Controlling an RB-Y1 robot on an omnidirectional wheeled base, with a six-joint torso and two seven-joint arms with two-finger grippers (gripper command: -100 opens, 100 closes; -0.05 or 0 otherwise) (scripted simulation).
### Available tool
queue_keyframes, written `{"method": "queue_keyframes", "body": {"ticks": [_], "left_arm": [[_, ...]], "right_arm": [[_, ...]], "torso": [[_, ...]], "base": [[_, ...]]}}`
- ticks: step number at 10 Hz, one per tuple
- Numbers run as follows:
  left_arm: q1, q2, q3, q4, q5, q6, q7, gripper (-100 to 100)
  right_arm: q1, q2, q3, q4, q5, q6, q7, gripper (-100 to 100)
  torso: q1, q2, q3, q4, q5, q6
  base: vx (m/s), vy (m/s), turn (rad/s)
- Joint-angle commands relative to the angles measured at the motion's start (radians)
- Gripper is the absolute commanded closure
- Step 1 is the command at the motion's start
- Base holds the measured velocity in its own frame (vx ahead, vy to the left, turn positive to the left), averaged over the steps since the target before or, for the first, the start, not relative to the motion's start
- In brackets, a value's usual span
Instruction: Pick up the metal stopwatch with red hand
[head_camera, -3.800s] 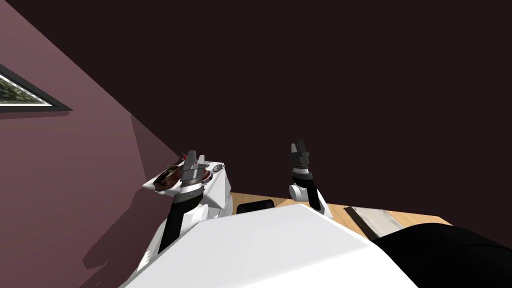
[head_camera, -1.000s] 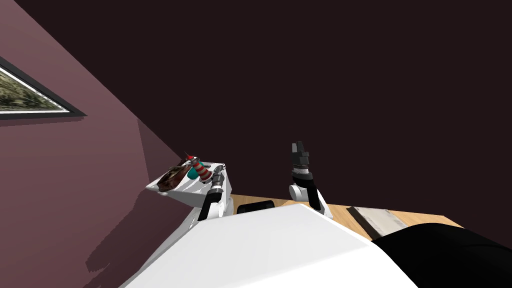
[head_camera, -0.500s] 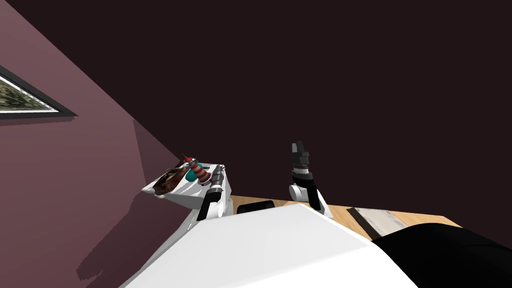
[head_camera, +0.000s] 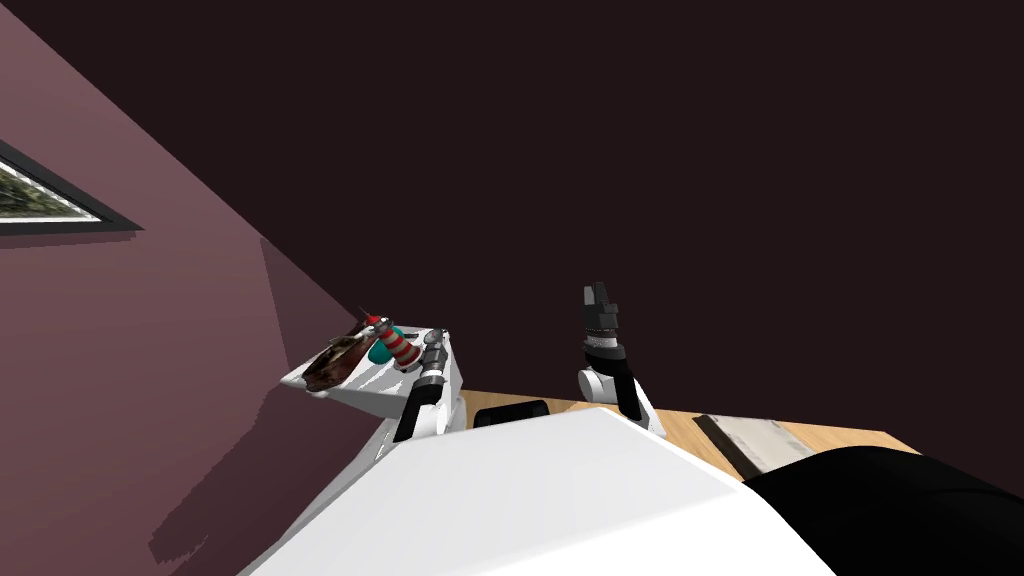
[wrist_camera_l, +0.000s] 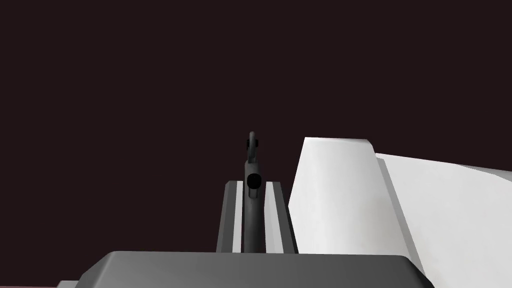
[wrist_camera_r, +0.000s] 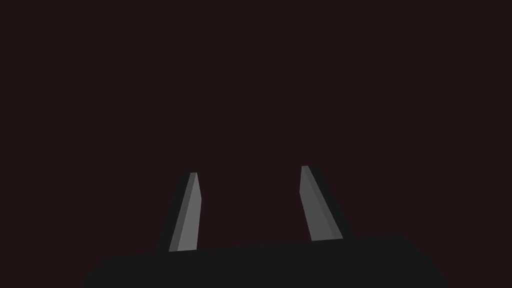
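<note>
- Dark maroon wall (head_camera: 650, 150) backs the whole scene and meets a paler mauve wall (head_camera: 150, 330) that carries a picture frame (head_camera: 60, 195). A strip of wooden floor (head_camera: 690, 430) shows lower down.
- A white table (head_camera: 375, 388) stands in the corner where the walls meet. It holds a brown thing (head_camera: 335, 362), a teal thing (head_camera: 381, 352) and a striped red and white piece (head_camera: 402, 346), all crowded close together.
- The left end effector (wrist_camera_l: 250, 184) is at the table's near right edge, just beside the striped piece. That is probably the side with least clutter to reach through.
- Its two fingers (wrist_camera_l: 232, 215) are closed flat against the stopwatch (wrist_camera_l: 252, 205).
- The stopwatch is seen edge-on as a thin dark disc, with its crown and ring standing up above the fingertips.
- Pinching across the two flat faces suits a thin round case. A grip on the rim would likely let it roll out.
- With the dial turned toward a finger, the hand's colour cannot be read.
- Only wall shows behind the stopwatch in the left wrist view, but I judge it still at its place by the table's edge and not yet lifted.
- The right end effector (wrist_camera_r: 249, 170) is raised well apart to the right, fingers spread and holding nothing. There it is out of the working arm's way.
</note>
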Motion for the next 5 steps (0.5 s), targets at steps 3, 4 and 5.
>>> {"method": "queue_keyframes", "body": {"ticks": [3, 4, 5], "left_arm": [[-0.011, 0.004, 0.001, 0.041, 0.002, -0.021, 0.002, 100], [-0.01, 0.003, 0.001, 0.031, 0.001, -0.016, 0.002, 100], [-0.01, 0.003, 0.001, 0.034, 0.001, -0.018, 0.002, 0]], "right_arm": [[0.0, 0.0, 0.0, 0.0, 0.0, 0.0, 0.0, 0], [0.0, 0.0, 0.0, 0.0, 0.0, 0.0, 0.0, 0], [0.0, 0.0, 0.0, 0.0, 0.0, 0.0, 0.0, 0]], "torso": [[0.001, 0.002, 0.001, 0.0, 0.0, 0.0], [0.001, 0.004, 0.002, 0.0, 0.0, 0.0], [0.0, 0.003, 0.001, 0.0, 0.0, 0.0]], "base": [[-0.032, 0.004, 0.011], [-0.029, 0.001, 0.001], [0.0, 0.0, 0.0]]}}
